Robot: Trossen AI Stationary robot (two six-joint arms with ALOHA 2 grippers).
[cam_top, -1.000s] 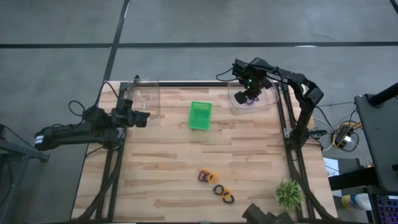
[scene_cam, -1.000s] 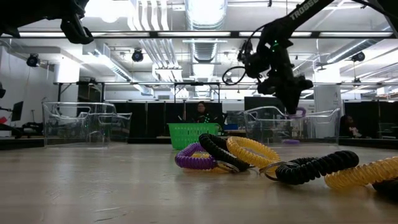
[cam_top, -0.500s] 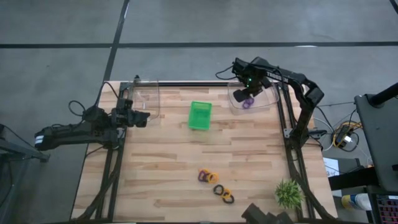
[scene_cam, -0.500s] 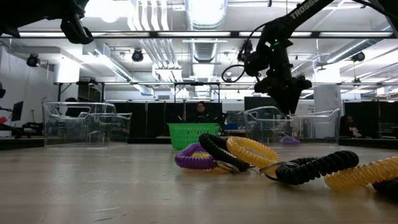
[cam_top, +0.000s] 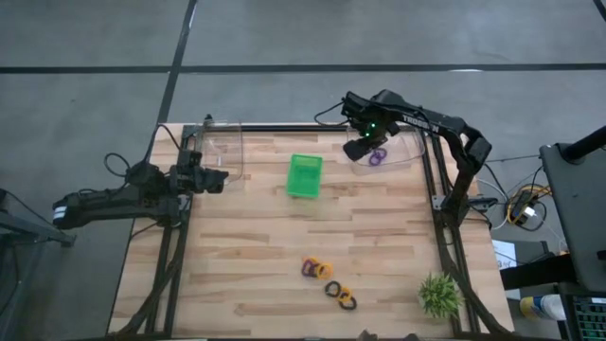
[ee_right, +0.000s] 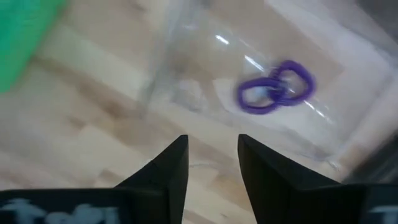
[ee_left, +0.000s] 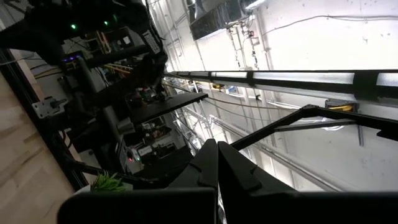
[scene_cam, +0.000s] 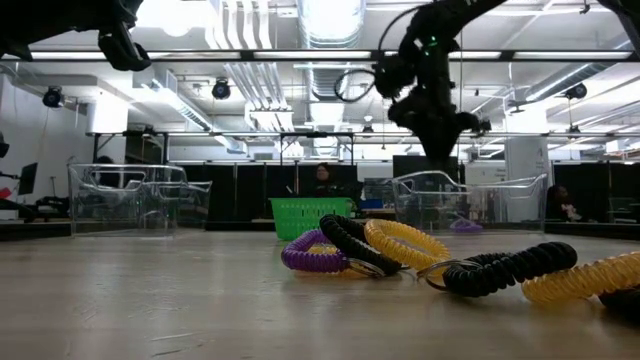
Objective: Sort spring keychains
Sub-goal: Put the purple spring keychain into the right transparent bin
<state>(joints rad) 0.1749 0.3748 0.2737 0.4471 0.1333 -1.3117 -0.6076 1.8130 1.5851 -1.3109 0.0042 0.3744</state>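
Observation:
My right gripper is open and empty. It hangs above the near-left rim of the right clear bin. Two purple spring keychains lie on that bin's floor. More keychains lie on the table's near half in two heaps. One heap holds purple, black and orange-yellow coils. The other heap holds black and yellow coils. My left gripper is shut and waits at the table's left edge.
A green basket stands between two clear bins, the left one at the far left corner. A spiky green plant sits at the near right corner. Bare wood lies between the basket and the keychain heaps.
My right gripper held a purple keychain over the right clear bin and let it go; the keychain fell and now lies on the bin's floor. The gripper then moved toward the table's left, to the bin's rim on the basket side.

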